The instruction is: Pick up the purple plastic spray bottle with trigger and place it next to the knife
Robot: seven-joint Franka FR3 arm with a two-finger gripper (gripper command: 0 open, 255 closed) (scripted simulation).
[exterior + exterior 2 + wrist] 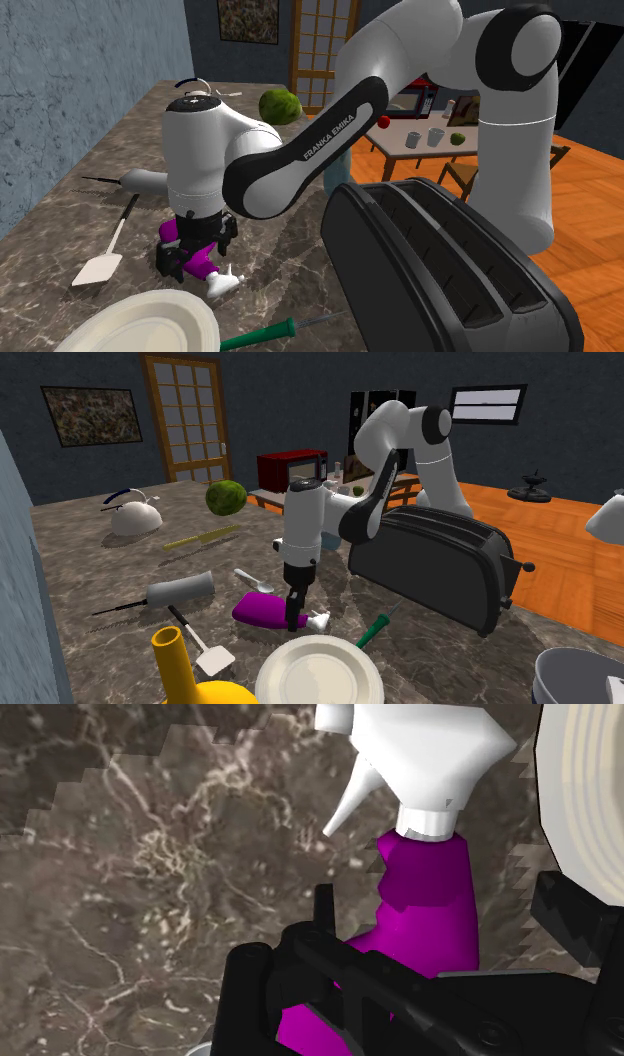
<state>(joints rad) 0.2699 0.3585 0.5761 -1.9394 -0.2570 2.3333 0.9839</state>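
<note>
The spray bottle (pixel 425 909) lies on its side on the marble counter, with a purple body (pixel 258 611) and a white trigger head (pixel 420 754). My gripper (pixel 450 919) is down over it, open, one finger on each side of the purple neck with a gap on both sides. The shoulder view shows the gripper (pixel 195 248) low on the counter, purple (pixel 170 231) behind it and the white head (pixel 225 282) in front. The second exterior view shows the gripper (pixel 297 618) at the bottle's head end. An olive knife (pixel 200 539) lies further back by the kettle.
A black toaster (pixel 450 270) stands close by the stand. A white plate (pixel 318 670), a green-handled tool (pixel 375 630) and a spatula (pixel 105 255) lie near the bottle. Further off stand a grey cylinder with a spike (pixel 180 590), a kettle (pixel 132 514), a watermelon (pixel 226 497) and a yellow jug (pixel 180 667).
</note>
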